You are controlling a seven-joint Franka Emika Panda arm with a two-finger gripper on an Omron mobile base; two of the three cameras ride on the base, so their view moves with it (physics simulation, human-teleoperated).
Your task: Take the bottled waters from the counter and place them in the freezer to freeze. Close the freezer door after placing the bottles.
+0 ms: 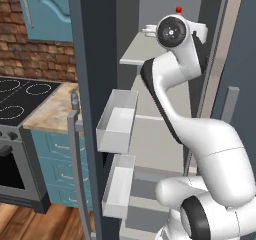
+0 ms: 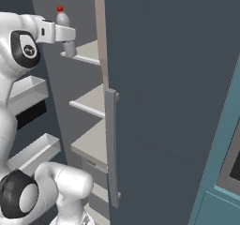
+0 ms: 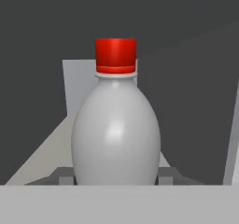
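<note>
The whitish plastic bottle with the red cap (image 3: pixel 115 125) sits upright in the pincer (image 2: pixel 68 45), clamped low on its body, the finger tips (image 3: pixel 66 175) peeking out at four and eight o'clock of its base. It hangs just above the front edge of the pale grey upper shelf (image 2: pixel 89 53) inside the tall dark slate-grey freezer (image 1: pixel 95 44). My read: the placing step is under way. Best to carry it deeper over the shelf, lower it level until the base seats, then release and back straight out. At eight o'clock, the door's white bins (image 1: pixel 117 121) stay clear; the marbled worktop (image 1: pixel 52 106) lies beyond.
</note>
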